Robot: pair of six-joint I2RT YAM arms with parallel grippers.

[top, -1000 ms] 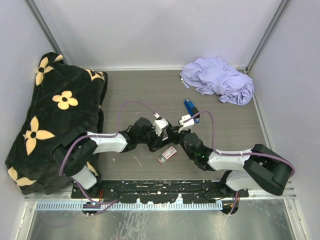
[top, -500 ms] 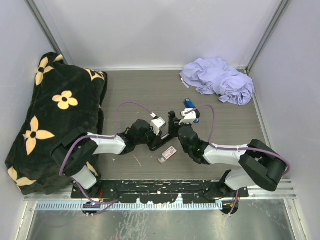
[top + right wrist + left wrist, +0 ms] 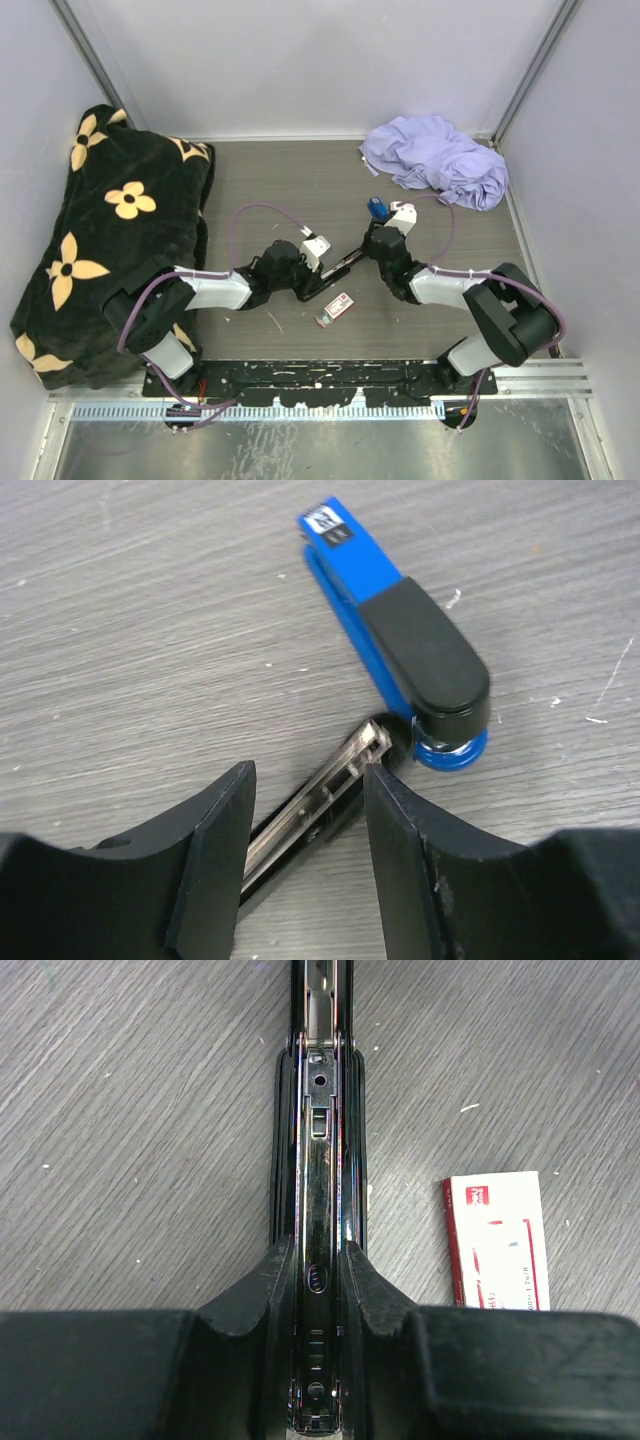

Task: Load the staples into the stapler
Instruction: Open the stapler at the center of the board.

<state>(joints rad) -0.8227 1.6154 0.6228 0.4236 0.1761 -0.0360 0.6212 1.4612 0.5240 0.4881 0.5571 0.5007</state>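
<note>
Your right fingers (image 3: 215, 850) have swung up-frame and now stand wide astride the tip of the opened stapler (image 3: 320, 1160), beside the blue stapler (image 3: 400, 650), while your left fingers (image 3: 250, 1300) clamp its body narrowly, and the staples (image 3: 337, 308) lie unpicked at lower centre on the worktop (image 3: 270, 190).

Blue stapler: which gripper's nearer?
Right. The right gripper hangs open just short of the blue stapler, straddling the tip of the black stapler; the left gripper is farther off, shut on that stapler's other end.
</note>
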